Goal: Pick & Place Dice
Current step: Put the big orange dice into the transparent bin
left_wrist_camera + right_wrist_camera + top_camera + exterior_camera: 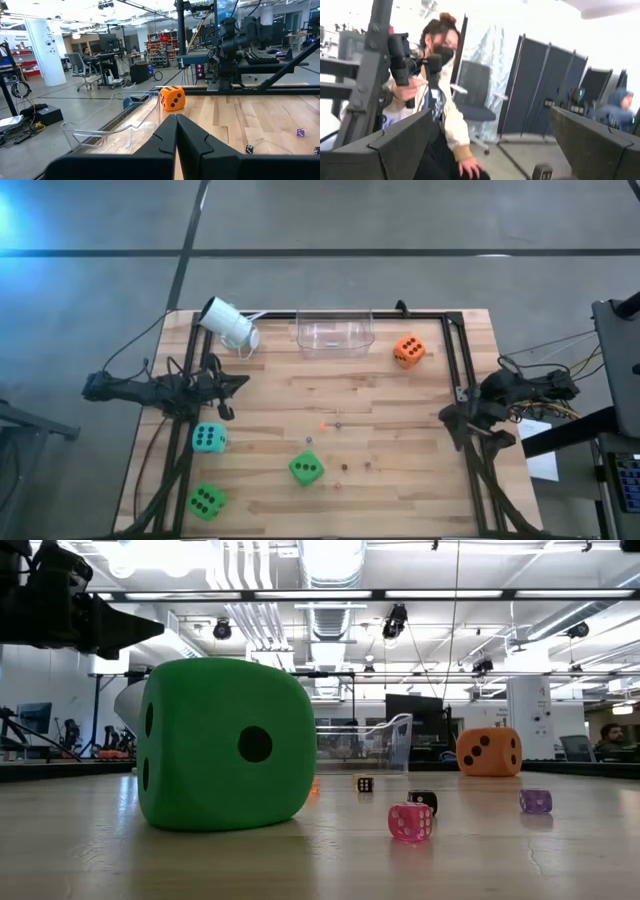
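A: Where do the dice sit, and what are the arms doing?

B: Nothing is lifted yet. The orange die (409, 350) rests near the far edge of the bench (420, 410), just beside the clear tray (335, 332). The teal die (208, 438) lies close under the left gripper (240, 384); one green die (306, 469) sits mid-bench toward the near side, the other green die (206, 500) in the near left corner. Tiny dice are scattered between them; the pink die (410, 821) and the purple die (535, 800) show best from table height.

A: And the jaws?

B: The left ones are clenched on nothing, tips pressed together. The right gripper (462, 418) is moving at the right edge, jaws released and spread wide, empty, its camera facing a seated person (440, 100) beyond the bench.

A: So how would you start?

B: I judge the first pick is still ahead. The left jaws must release fully before descending, since the soft cubes are wide. Take the teal die squarely across two opposite faces, centred, and squeeze gently, because foam will deform. The white cup (228, 323) lies tipped near the left arm; swing clear of it.
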